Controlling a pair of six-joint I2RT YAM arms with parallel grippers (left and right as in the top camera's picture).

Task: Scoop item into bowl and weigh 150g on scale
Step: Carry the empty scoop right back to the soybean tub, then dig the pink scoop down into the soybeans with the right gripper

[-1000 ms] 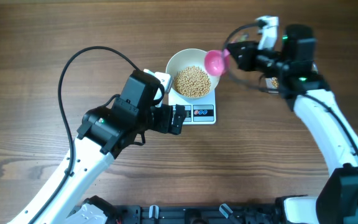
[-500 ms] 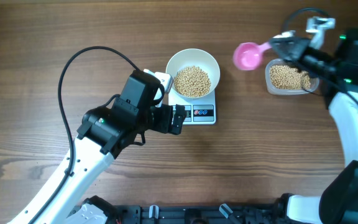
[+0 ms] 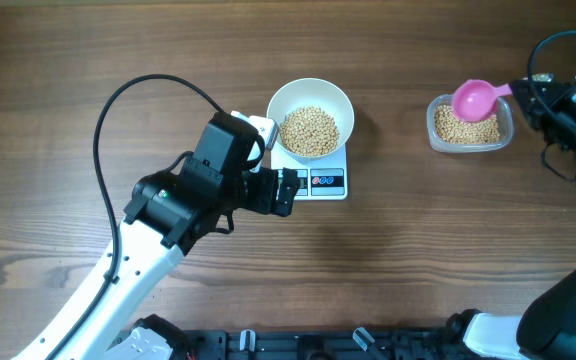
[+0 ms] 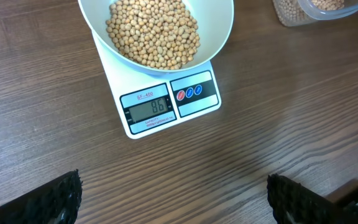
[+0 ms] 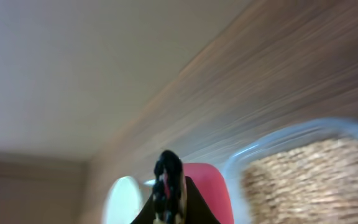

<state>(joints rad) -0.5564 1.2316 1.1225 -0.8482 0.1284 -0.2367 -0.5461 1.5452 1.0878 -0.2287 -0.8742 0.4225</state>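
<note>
1. Read on the grey LCD display [image 4: 148, 107] of the small flat white rectangular digital scale [image 4: 199, 111]: "86". Small print above the digits looks like "SF-400", not read with certainty. Noted beside the display: a dark panel [image 4: 193, 92] with three small round marks, one red and two blue.
2. Counted: one scale, one round plain white bowl [image 4: 221, 38], one clear rounded-rectangle plastic tub [image 3: 434, 128], one pink plastic scoop [image 3: 475, 98], two grippers. Beans too many to count.
3. Found the white bowl seated on the scale platform, holding a loose heap of small round beige-yellow beans [image 4: 154, 31] that covers its bottom.
4. Found the clear tub on the brown wooden table [image 3: 368, 280], well to the right of the scale and apart from it, holding a layer of the same beans [image 3: 466, 132].
5. Found the pink scoop over the tub, cup end above the beans, handle pointing right.
6. Right gripper [image 5: 168, 180]: at the table's right edge, jaws pinched narrow on the scoop handle. Wrist view blurred.
7. Left gripper [image 4: 176, 205]: jaws spread wide, holding nothing, hovering near the display side of the scale without touching it.
</note>
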